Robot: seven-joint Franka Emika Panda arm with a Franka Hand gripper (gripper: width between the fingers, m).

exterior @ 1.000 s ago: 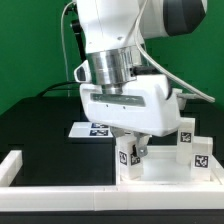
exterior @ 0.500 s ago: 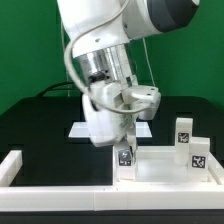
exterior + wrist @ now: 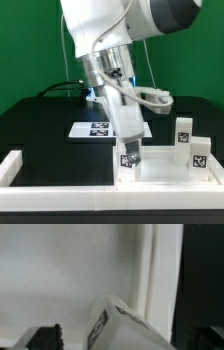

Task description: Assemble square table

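The white arm (image 3: 105,40) comes down from twelve o'clock in the exterior view, and its pincer (image 3: 129,148) hangs over the near corner of the square table slab (image 3: 160,168), which lies at about five o'clock on the black table (image 3: 40,125). A small white tagged leg (image 3: 131,158) stands upright at that corner of the slab, directly beneath the pincer. From this side one fingertip hides the other, so the exterior view alone does not show how wide they stand.

In the wrist view the leg (image 3: 115,325) rises toward the camera with its printed tag facing sideways, and one dark finger (image 3: 42,336) shows well apart from it, not touching. The pincer therefore looks wide, with nothing gripped.

Two more tagged legs stand upright at the slab's far side, toward three o'clock: one (image 3: 183,131) farther back, the other (image 3: 200,156) nearer the camera. The marker board (image 3: 100,128) lies flat on the table behind the slab, near the centre. A long low white rail (image 3: 60,190) runs along the front edge at six o'clock.
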